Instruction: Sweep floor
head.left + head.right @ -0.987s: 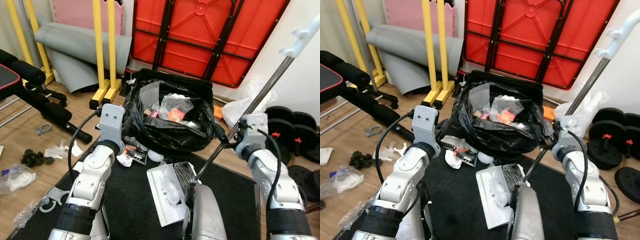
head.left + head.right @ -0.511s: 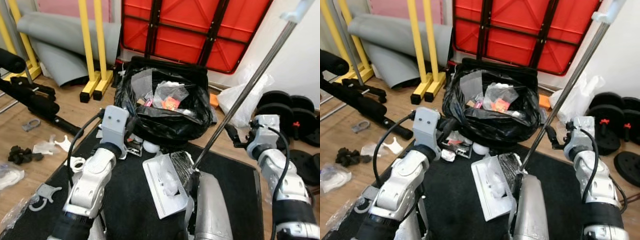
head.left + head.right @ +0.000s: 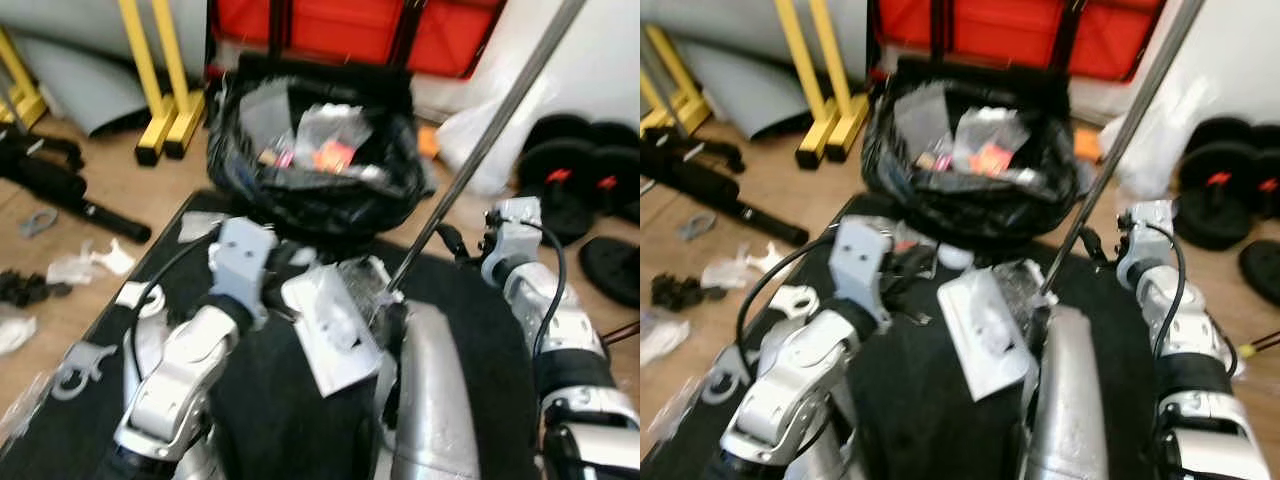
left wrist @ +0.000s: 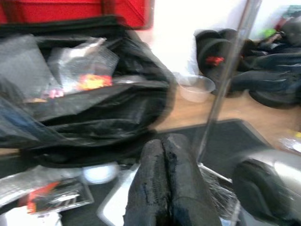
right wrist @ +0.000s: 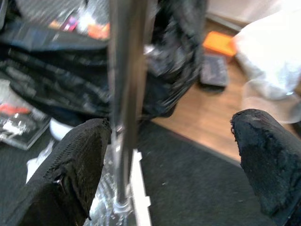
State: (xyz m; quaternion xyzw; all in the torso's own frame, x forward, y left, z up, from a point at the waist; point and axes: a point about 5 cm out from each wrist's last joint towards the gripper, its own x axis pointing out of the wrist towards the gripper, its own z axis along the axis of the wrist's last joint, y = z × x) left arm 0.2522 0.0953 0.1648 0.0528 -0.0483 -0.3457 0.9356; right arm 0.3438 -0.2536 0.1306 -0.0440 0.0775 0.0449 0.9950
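Observation:
A white dustpan (image 3: 335, 325) with pale scraps in it lies tilted on the black mat (image 3: 170, 250), just in front of a black rubbish bag (image 3: 310, 170) full of litter. A long metal pole (image 3: 490, 130) rises from the pan's edge up to the right. My left gripper (image 3: 290, 265) is beside the pan's near corner; in the left wrist view its fingers (image 4: 164, 188) are pressed shut with nothing between them. My right gripper (image 5: 174, 165) is open, and the pole (image 5: 124, 94) stands just inside one finger. The picture is blurred.
Yellow posts (image 3: 150, 70) and a red folded table (image 3: 340, 25) stand behind the bag. Black weights (image 3: 570, 150) and a white plastic bag (image 3: 480, 140) lie at the right. Scraps (image 3: 85, 265) litter the wooden floor at the left, near a black bench frame (image 3: 50, 180).
The camera has tipped downward and the scene has blurred. My left arm has swung in toward the dustpan. My right gripper still has the pole between its open fingers.

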